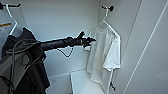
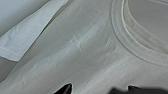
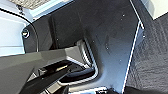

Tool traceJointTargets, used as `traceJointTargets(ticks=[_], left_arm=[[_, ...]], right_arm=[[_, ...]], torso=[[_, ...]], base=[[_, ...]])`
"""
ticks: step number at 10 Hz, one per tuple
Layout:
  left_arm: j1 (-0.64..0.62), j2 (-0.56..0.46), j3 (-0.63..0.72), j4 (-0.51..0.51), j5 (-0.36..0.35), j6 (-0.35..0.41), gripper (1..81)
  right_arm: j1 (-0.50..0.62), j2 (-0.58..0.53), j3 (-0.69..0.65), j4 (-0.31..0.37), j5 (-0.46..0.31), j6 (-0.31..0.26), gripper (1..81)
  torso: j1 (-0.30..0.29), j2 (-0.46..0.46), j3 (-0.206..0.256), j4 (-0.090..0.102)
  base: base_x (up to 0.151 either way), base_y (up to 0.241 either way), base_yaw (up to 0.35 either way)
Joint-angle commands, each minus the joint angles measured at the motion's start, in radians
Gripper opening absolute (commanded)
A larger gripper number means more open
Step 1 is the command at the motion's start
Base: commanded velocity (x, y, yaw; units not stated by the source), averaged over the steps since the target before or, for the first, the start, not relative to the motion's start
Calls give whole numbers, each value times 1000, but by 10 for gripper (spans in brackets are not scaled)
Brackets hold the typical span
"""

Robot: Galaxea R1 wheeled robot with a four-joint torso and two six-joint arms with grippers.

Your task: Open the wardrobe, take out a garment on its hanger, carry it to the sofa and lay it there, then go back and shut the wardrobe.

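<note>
Open wardrobe (image 1: 75, 15), white interior: T-shirt (image 1: 105, 55) on pale hanger (image 1: 106, 18) (hooked on a dark peg) at right, black garment (image 1: 30, 62) at left, left pincer (image 1: 88, 40) spread open just beside the T-shirt's shoulder; right pincer is open.

- Inside the open wardrobe (image 1: 75, 22), white back and side walls, pale floor at the bottom.
- High on the right wall, a dark hook (image 1: 110, 8) carrying the pale hanger (image 1: 106, 20), with the white garment (image 1: 105, 55) draped from it.
- At upper left, a dark peg (image 1: 11, 5) bearing a white hanger (image 1: 11, 20) beside a black garment (image 1: 27, 65).
- On the wardrobe floor, a white box-like block (image 1: 80, 82).
</note>
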Motion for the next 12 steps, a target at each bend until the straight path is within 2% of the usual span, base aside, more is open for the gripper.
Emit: traceJointTargets(ticks=[1,3,5,8,9,11,12], left_arm=[[-263,20,-39,-2,-89,-172,811],[-271,58,-104,-2,-132,-246,811],[-295,105,-173,-2,-180,-306,811],[-352,198,-297,-3,-183,-350,811],[-364,213,-309,-2,-183,-350,811],[-377,227,-337,4,-180,-350,811],[-377,237,-351,10,-180,-350,811]], right_arm=[[29,6,6,15,-60,0,811],[21,6,7,17,-58,0,811],[10,7,9,17,-25,0,811],[1,12,12,17,-14,3,811],[0,12,11,17,-14,5,811],[1,14,12,17,-14,5,811],[0,14,12,15,-14,3,811]], torso=[[0,0,0,0],[0,0,0,0],[0,0,0,0],[0,0,0,0],[0,0,0,-28],[1,0,0,-98],[1,0,0,-40]], base=[[0,0,0],[0,0,0],[0,0,0],[0,0,0],[0,0,0],[0,0,0],[0,0,0]])
